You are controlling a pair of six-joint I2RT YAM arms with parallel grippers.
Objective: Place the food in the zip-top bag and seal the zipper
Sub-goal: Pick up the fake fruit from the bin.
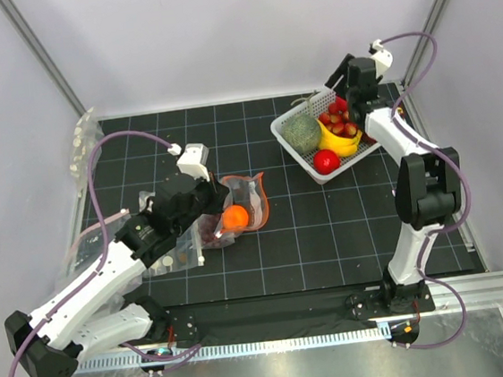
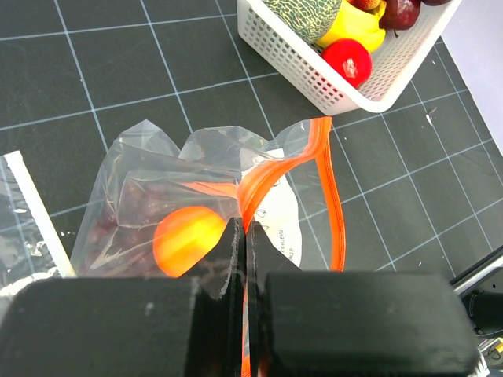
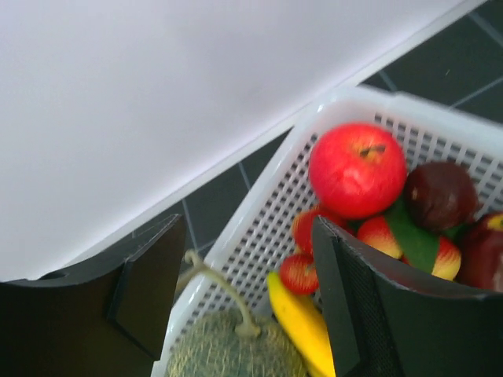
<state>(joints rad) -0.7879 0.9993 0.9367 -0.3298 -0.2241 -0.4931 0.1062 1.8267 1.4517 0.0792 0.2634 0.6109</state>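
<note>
Filling step: the left gripper (image 2: 242, 236) is clenching its jaws on the zipper (image 2: 332, 196) of the zip-top bag (image 2: 149, 157). The right gripper (image 3: 247, 271) is hovering, jaws released, over the basket (image 3: 263, 228). A red ball (image 3: 357, 169) probably needs grasping next.

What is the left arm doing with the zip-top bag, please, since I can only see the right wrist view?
Observer: The left end effector is shut on the zipper, pinching the mouth edge of the zip-top bag.
Operator: Thank you. Is any food inside?
Observer: Yes, one orange ball lies inside it.
Operator: Is the mouth sealed?
Observer: No, the top view shows it gaping open, facing the basket.
</note>
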